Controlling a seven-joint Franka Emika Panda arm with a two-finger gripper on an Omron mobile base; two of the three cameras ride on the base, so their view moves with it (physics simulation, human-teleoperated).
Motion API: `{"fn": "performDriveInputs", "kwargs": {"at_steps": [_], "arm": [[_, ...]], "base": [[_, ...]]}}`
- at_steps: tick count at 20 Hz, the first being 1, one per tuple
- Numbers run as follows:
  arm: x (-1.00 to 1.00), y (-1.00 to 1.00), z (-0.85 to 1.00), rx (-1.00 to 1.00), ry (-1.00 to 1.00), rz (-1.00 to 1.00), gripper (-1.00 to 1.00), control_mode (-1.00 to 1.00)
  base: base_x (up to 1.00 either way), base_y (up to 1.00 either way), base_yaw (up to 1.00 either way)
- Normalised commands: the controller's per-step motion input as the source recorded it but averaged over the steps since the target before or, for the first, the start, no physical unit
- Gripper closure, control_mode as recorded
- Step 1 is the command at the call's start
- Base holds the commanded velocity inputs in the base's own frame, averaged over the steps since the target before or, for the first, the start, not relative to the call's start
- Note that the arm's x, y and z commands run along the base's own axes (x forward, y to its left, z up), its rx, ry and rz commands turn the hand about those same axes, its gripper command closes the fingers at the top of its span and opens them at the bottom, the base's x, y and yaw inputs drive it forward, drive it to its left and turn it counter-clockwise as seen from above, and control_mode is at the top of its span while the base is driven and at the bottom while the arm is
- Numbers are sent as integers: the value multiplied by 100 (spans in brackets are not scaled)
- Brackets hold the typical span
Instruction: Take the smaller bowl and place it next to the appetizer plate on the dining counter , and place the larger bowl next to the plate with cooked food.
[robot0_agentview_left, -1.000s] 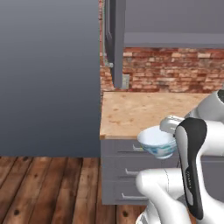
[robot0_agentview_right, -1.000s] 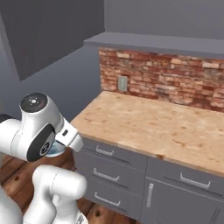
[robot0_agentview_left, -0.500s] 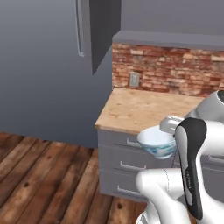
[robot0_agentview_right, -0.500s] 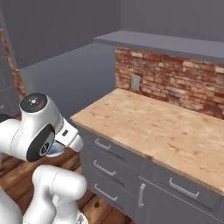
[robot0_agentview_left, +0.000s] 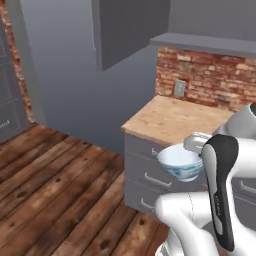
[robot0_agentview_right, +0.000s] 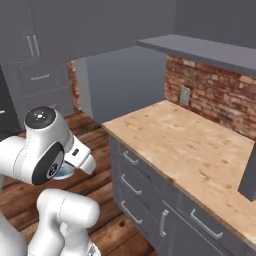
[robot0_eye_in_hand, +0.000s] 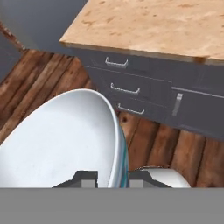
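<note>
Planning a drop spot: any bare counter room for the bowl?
The wooden counter is bare from its front edge over the drawers back to the brick wall. Crowding is only at the claw, shut on the bowl.

Bowl (robot0_agentview_left: 180, 162): smooth, glossy white, ceramic-looking; blue-green pattern on the outer wall.
Surface (robot0_agentview_right: 195, 150): light wood-grain top, matt, lightly speckled.
Cabinet fronts (robot0_eye_in_hand: 144, 89): flat grey panels, matt, painted look.
Drawer handles (robot0_eye_in_hand: 125, 90): thin bars, pale metallic sheen.
Floor (robot0_agentview_left: 50, 185): dark brown wooden planks, visible grain, slight sheen.
Back wall (robot0_agentview_left: 210, 80): red-brown brick, rough, pale mortar lines.
Wall socket plate (robot0_agentview_left: 179, 89): plain grey, smooth.
</note>
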Motion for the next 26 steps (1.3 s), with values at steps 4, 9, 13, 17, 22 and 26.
{"fn": "performDriveInputs", "kwargs": {"at_steps": [4, 9, 13, 17, 22, 26], "arm": [[0, 0, 0, 0, 0, 0, 100, 100], [0, 0, 0, 0, 0, 0, 100, 100], [0, 0, 0, 0, 0, 0, 100, 100], [0, 0, 0, 0, 0, 0, 100, 100], [0, 0, 0, 0, 0, 0, 100, 100], [0, 0, 0, 0, 0, 0, 100, 100]], "base": [[-76, -17, 51], [-96, -2, 50], [-100, 0, 49], [-60, 26, 43], [-2, 95, 25], [0, 100, 27]]}}
